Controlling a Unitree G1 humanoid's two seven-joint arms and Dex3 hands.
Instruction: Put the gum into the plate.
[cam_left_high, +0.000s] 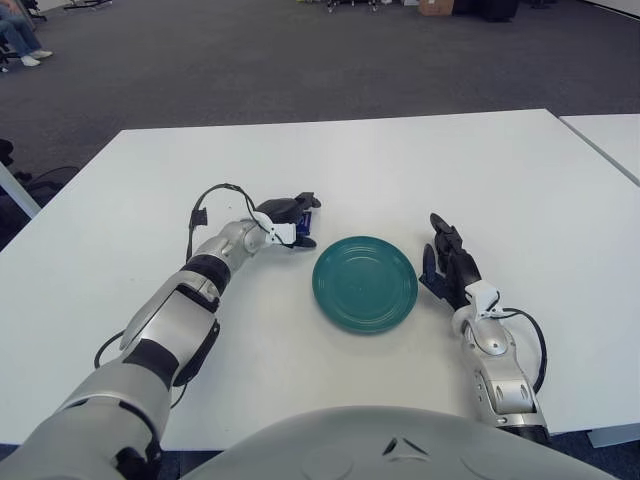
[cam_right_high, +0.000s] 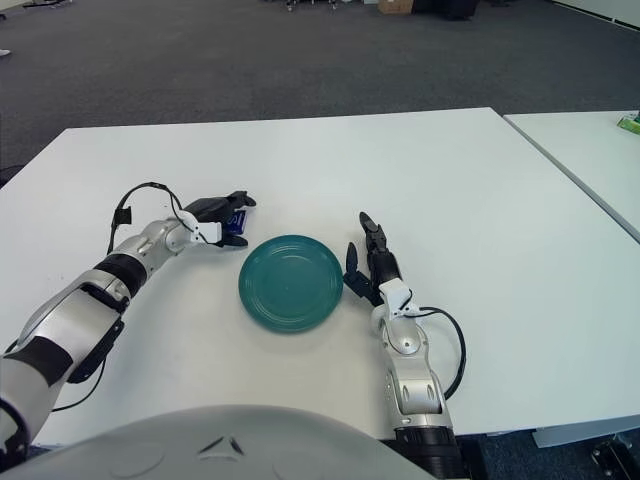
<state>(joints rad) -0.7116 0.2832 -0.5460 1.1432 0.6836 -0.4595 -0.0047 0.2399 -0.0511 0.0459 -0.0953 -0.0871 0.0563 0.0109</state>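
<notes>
A teal plate (cam_left_high: 365, 283) lies empty on the white table (cam_left_high: 400, 160), near its front middle. My left hand (cam_left_high: 296, 222) is just left of the plate's far-left rim, low over the table. Its fingers are curled around a small blue gum pack (cam_left_high: 312, 216), of which only a sliver shows; it also shows in the right eye view (cam_right_high: 238, 220). My right hand (cam_left_high: 447, 262) shows beside the plate's right rim, fingers stretched out and holding nothing.
A second white table (cam_left_high: 612, 138) stands at the right with a narrow gap between. Grey carpet lies beyond the table's far edge. A seated person (cam_left_high: 18, 40) is at the far left. A black cable (cam_left_high: 205, 205) loops off my left wrist.
</notes>
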